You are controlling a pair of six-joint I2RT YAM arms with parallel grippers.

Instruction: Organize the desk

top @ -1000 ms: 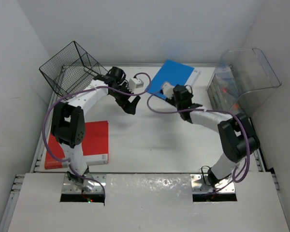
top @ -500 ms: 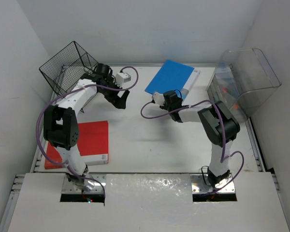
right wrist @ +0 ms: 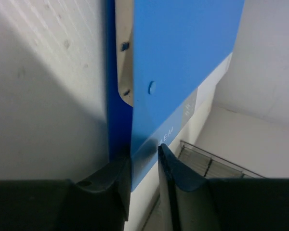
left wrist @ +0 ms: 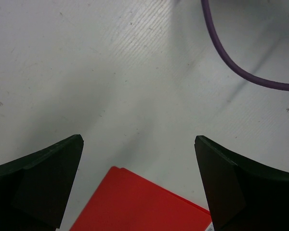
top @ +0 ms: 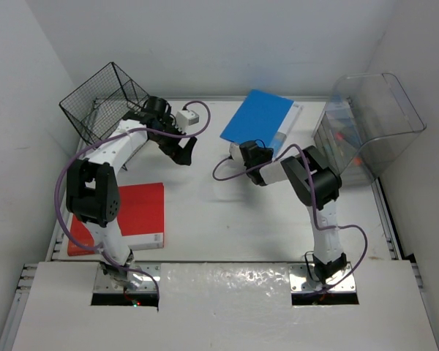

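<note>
Your right jaws pinch the edge of the blue folder (right wrist: 183, 62) at 1 o'clock on the worktop (top: 227, 212). Your left jaws hang wide open, red folder (top: 135, 212) at 8 o'clock

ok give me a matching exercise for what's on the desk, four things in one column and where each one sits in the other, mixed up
Things:
1. wire basket
2. blue folder
3. red folder
4. clear bin

Places on the desk:
A. near left side
B. far right edge
C. far left corner
D. far side, around the middle

Pairs: 1-C, 2-D, 3-A, 4-B
</note>
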